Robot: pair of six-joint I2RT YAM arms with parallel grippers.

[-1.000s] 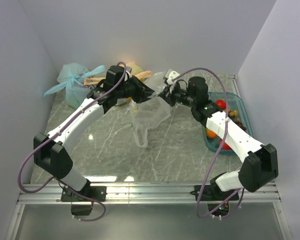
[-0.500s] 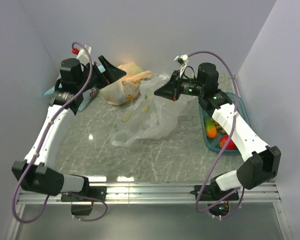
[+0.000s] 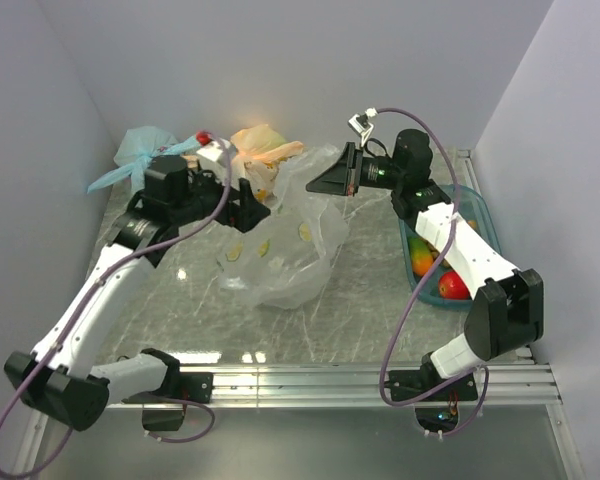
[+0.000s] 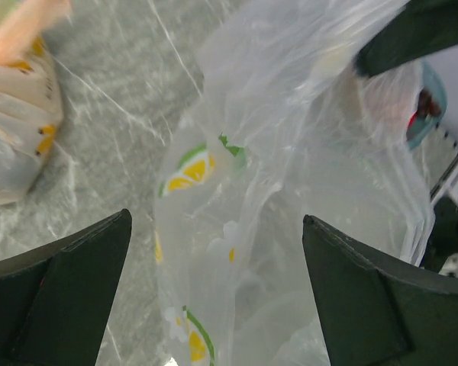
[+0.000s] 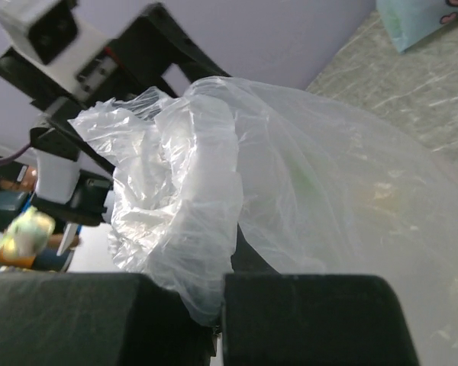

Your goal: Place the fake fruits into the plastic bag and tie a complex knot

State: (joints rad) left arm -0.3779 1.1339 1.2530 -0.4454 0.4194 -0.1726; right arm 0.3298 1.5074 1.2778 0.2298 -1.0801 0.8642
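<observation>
The plastic bag [image 3: 292, 262], clear with lemon prints, lies spread on the marble table, one edge lifted. My right gripper [image 3: 328, 180] holds that edge up; in the right wrist view it [image 5: 217, 305] is shut on bunched plastic of the bag [image 5: 290, 175]. My left gripper [image 3: 252, 210] hovers over the bag's left side. In the left wrist view it [image 4: 214, 297] is open, with the bag [image 4: 290, 152] below and nothing between its fingers [image 4: 61, 297]. Fake fruits, a red one [image 3: 452, 286] and an orange one [image 3: 421, 264], lie in the teal tray [image 3: 483, 222] at the right. The knot is out of view.
A light blue tied bag [image 3: 145, 155] and an orange-yellow bag [image 3: 261, 150] stand at the back left, close behind the left gripper. The orange-yellow bag [image 4: 15, 145] also shows in the left wrist view. Walls close in the table on three sides.
My left gripper has let go of the bag and opened, swung out to the left, then come back over the bag. The right gripper kept its hold and the bag spread wider.
</observation>
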